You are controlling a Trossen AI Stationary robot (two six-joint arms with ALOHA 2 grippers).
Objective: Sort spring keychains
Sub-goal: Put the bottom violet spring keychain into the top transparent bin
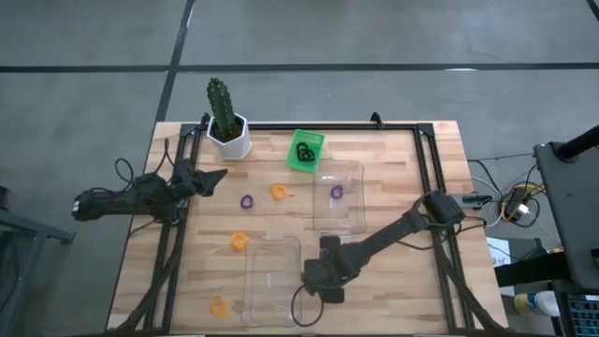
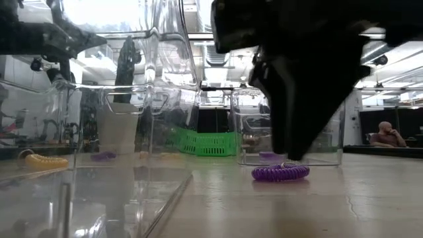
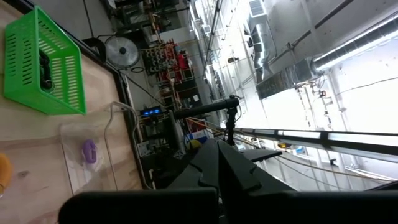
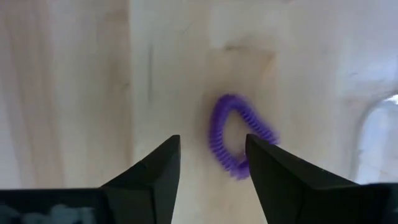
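Note:
A purple spring keychain (image 4: 239, 143) lies flat on the wood near the table's near edge, seen also in the low view (image 2: 280, 173). My right gripper (image 4: 212, 140) is open and points down over it (image 2: 291, 149), one finger on each side of the loop's edge; in the high view the gripper (image 1: 323, 276) hides it. Other keychains lie loose: purple (image 1: 247, 201), orange (image 1: 278, 192), orange (image 1: 240, 241), orange (image 1: 219, 305). One purple keychain (image 1: 337, 192) lies in a clear tray. My left gripper (image 1: 217, 177) waits shut at the table's left side. My right gripper comes at the purple keychain from above, fingers pointing down. One finger (image 4: 273, 168) covers the loop's near part (image 4: 233, 167). I cannot tell whether it touches the coil. The keychain lies flat on the table.
A clear tray (image 1: 360, 220) stands right of centre and another clear tray (image 1: 271, 245) sits near the front edge beside my right gripper. A green bin (image 1: 315, 140) with black coils and a potted cactus (image 1: 227, 131) stand at the far edge. A black frame borders the table.

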